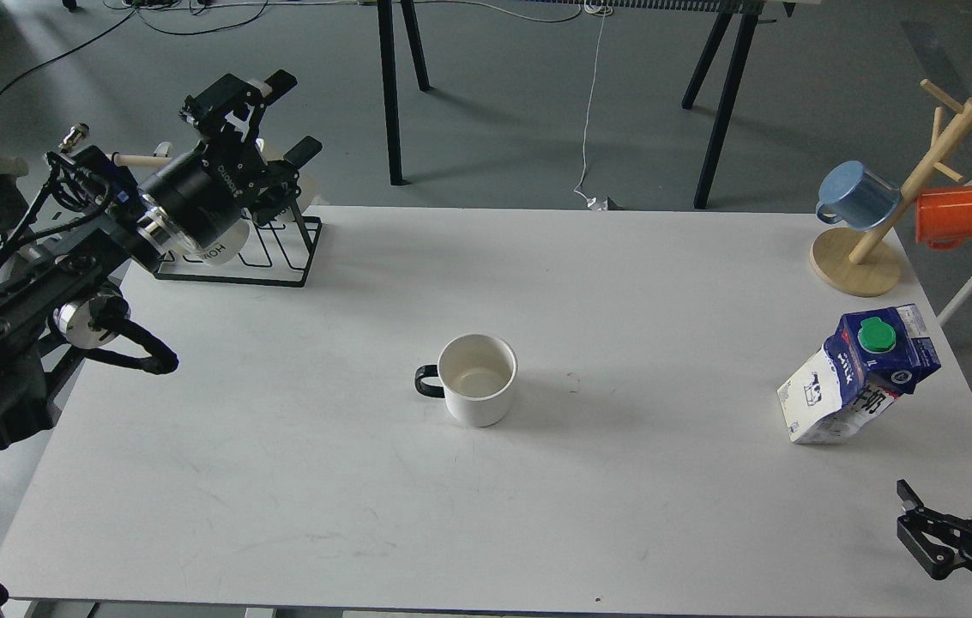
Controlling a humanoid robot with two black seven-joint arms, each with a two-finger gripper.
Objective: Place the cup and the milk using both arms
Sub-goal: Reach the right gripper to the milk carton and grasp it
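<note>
The cream-white cup (477, 379) stands upright near the middle of the white table (486, 515), its black handle pointing left. Nothing holds it. The blue-and-white milk carton (859, 373) with its green cap stands at the table's right side, untouched. My left gripper (267, 120) is raised at the far left, over the mug rack, open and empty, far from the cup. My right gripper (957, 506) shows at the bottom right corner, open and empty, below the milk.
A black wire rack (232, 249) with lettered white mugs stands at the back left, partly hidden by my left arm. A wooden mug tree (872, 249) holds a blue mug (854, 196) and an orange mug (949, 215) at the back right. Table legs stand behind.
</note>
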